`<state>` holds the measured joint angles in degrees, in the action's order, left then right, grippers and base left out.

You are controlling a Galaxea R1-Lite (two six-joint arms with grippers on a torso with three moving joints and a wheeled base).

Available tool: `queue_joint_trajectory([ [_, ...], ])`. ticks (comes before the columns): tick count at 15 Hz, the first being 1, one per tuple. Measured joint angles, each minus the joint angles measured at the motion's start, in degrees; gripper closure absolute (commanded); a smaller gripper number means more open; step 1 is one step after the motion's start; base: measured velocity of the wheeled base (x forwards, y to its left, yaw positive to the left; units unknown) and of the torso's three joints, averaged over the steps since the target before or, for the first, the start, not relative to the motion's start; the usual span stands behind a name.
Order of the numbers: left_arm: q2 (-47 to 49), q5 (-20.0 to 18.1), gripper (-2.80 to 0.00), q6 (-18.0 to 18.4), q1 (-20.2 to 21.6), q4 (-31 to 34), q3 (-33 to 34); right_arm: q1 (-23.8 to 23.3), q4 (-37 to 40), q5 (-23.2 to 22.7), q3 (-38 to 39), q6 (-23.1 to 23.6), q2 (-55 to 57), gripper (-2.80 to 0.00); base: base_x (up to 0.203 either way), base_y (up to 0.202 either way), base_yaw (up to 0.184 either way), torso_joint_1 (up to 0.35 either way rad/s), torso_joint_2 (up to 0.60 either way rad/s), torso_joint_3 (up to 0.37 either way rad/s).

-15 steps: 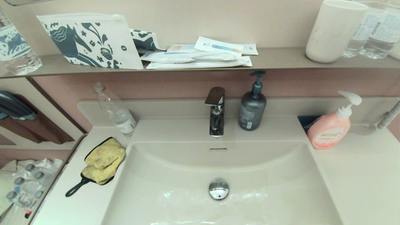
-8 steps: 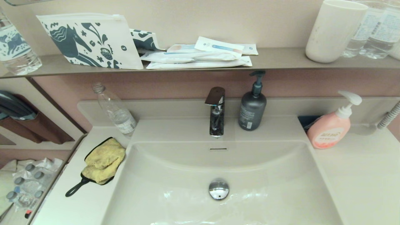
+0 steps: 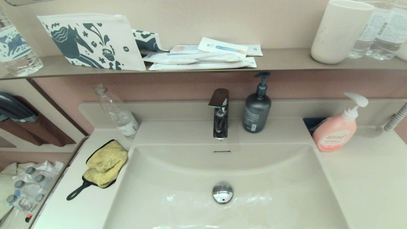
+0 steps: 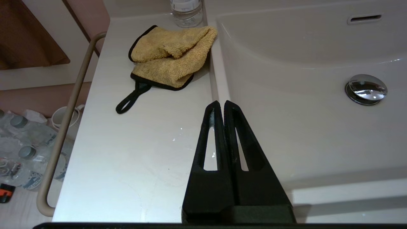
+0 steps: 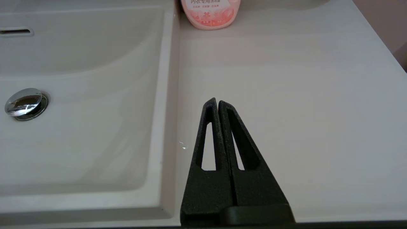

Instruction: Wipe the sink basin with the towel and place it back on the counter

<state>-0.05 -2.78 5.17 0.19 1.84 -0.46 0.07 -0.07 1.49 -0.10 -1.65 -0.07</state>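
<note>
A pale vanity counter (image 3: 365,178) runs along a pinkish wall, with a brown-grey shelf (image 3: 286,62) above it carrying a printed pouch (image 3: 92,41), flat sachets (image 3: 203,57), a white cup (image 3: 340,30) and clear water bottles (image 3: 378,28).

Set into the counter is the sink basin (image 3: 270,190), glossy and off-white, with a chrome drain plug (image 3: 222,192) and an overflow slot (image 3: 222,152) below the chrome faucet (image 3: 220,114). A dark grey pump bottle (image 3: 257,108) stands beside the faucet, and a pink soap dispenser (image 3: 337,128) sits at the basin's far right corner. An empty clear bottle (image 3: 117,113) leans at the far left corner.

The left gripper (image 4: 221,103) hovers over the basin's left rim, its two black fingers pressed together and holding nothing. The towel (image 4: 173,57), mustard yellow with black trim, lies crumpled on the counter ahead of this gripper and slightly to its left, well apart from the fingertips, touching the basin's rim. Its black loop (image 4: 128,101) trails back toward the gripper.

The right gripper (image 5: 217,101) hangs over the bare counter just right of the basin's edge, fingers likewise closed on nothing, with the pink dispenser straight ahead of it, well apart. Neither arm shows in the head view.
</note>
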Motion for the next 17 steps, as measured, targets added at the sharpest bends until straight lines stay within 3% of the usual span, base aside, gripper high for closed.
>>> queue_joint_trajectory([
  [4,0.0,1.22,0.0,-3.33,-0.03,-0.09,0.02,0.0,0.0,0.0,0.0,0.0,0.0,0.0,0.0,0.0,0.0,0.0,0.0,0.0],
  [17,0.02,1.38,0.0,-3.49,-0.03,-0.09,0.02,0.0,0.0,0.03,0.0,-0.13,0.0,0.0,0.0,0.0,0.0,0.0,0.0,0.0],
])
